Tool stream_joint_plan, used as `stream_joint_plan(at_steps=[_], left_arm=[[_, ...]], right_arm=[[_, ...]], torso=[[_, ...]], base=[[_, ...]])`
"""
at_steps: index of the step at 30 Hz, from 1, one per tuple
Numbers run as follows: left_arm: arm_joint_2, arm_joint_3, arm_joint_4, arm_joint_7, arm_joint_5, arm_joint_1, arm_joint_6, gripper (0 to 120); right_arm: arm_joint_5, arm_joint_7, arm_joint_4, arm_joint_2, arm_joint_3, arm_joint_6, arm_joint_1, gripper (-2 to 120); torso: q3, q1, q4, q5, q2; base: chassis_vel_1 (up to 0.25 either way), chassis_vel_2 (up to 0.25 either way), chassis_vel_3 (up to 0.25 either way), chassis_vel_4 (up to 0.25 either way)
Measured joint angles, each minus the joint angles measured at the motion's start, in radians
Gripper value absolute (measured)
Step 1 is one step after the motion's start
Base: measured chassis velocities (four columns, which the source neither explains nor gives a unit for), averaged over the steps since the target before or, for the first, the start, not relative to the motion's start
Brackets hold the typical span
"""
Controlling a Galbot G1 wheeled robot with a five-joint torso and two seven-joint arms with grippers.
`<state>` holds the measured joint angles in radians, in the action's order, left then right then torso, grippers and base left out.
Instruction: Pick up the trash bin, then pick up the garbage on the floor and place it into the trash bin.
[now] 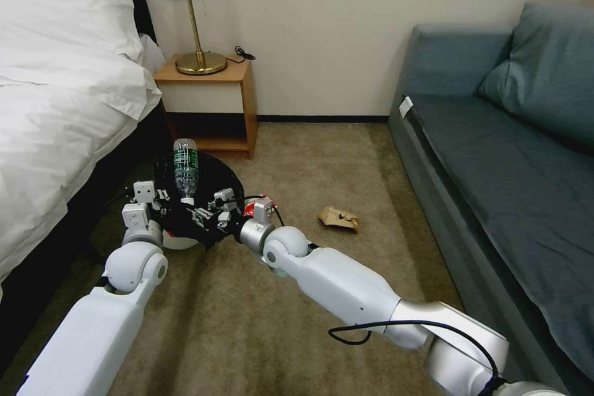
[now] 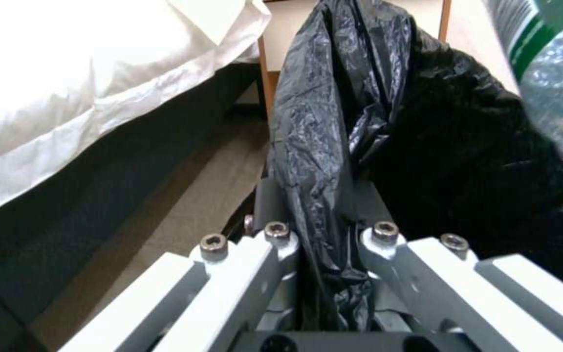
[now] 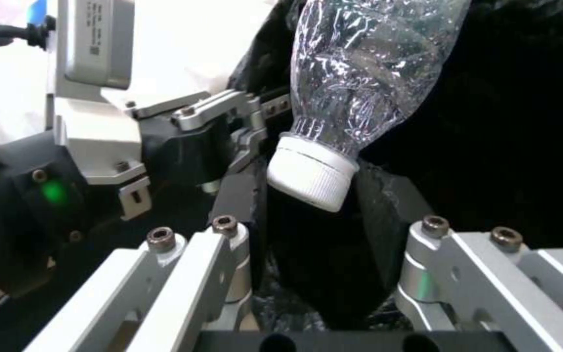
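Head view: left gripper (image 1: 162,198) clamps trash bin (image 1: 213,173) bag rim; right gripper (image 1: 207,213) closed, clear bottle (image 1: 185,170) cap-down between its fingers, gripped.

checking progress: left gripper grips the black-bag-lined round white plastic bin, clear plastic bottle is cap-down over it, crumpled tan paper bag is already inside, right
One thing is wrong: the crumpled tan paper bag lies on the carpet, as the head view shows. The left gripper does grip the bin, and the clear plastic bottle is cap-down over it.
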<state>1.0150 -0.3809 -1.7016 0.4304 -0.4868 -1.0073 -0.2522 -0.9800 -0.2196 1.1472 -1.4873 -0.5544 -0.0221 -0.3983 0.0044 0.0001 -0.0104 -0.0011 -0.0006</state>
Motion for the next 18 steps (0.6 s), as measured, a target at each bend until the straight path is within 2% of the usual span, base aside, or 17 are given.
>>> stream_joint_plan(at_steps=[4, 6, 7, 13, 16, 18], left_arm=[[-0.003, -0.003, 0.002, 0.000, 0.000, -0.001, 0.002, 6], [-0.004, -0.003, 0.007, -0.001, 0.000, 0.001, 0.002, 6], [-0.004, -0.003, 0.007, -0.001, 0.000, 0.001, 0.002, 6], [-0.003, 0.000, 0.012, -0.001, -0.001, 0.006, 0.002, 6], [-0.003, 0.000, 0.014, -0.001, -0.001, 0.006, 0.002, 6], [-0.003, -0.001, 0.018, -0.001, -0.001, 0.007, 0.003, 6]], right_arm=[[0.000, -0.002, -0.004, 0.000, -0.002, -0.005, 0.004, 34], [0.001, -0.004, -0.009, -0.001, -0.002, -0.011, 0.005, 45], [0.001, -0.004, -0.009, -0.001, -0.002, -0.011, 0.005, 45], [0.001, -0.011, -0.017, -0.006, -0.002, -0.016, 0.005, 71], [0.002, -0.012, -0.017, -0.006, -0.001, -0.017, 0.004, 78], [0.006, -0.013, -0.012, -0.001, 0.003, -0.025, -0.001, 90]], torso=[[0.000, 0.000, 0.0000, 0.0000, 0.000], [0.000, 0.000, 0.0000, 0.0000, 0.000], [0.000, 0.000, 0.0000, 0.0000, 0.000], [0.000, 0.000, 0.0000, 0.0000, 0.000], [0.000, 0.000, 0.0000, 0.0000, 0.000], [0.000, 0.000, 0.0001, 0.0000, 0.000]], base=[[0.000, 0.000, 0.000, 0.000], [0.000, 0.000, 0.000, 0.000], [0.000, 0.000, 0.000, 0.000], [0.000, 0.000, 0.000, 0.000], [0.000, 0.000, 0.000, 0.000], [0.000, 0.000, 0.000, 0.000]])
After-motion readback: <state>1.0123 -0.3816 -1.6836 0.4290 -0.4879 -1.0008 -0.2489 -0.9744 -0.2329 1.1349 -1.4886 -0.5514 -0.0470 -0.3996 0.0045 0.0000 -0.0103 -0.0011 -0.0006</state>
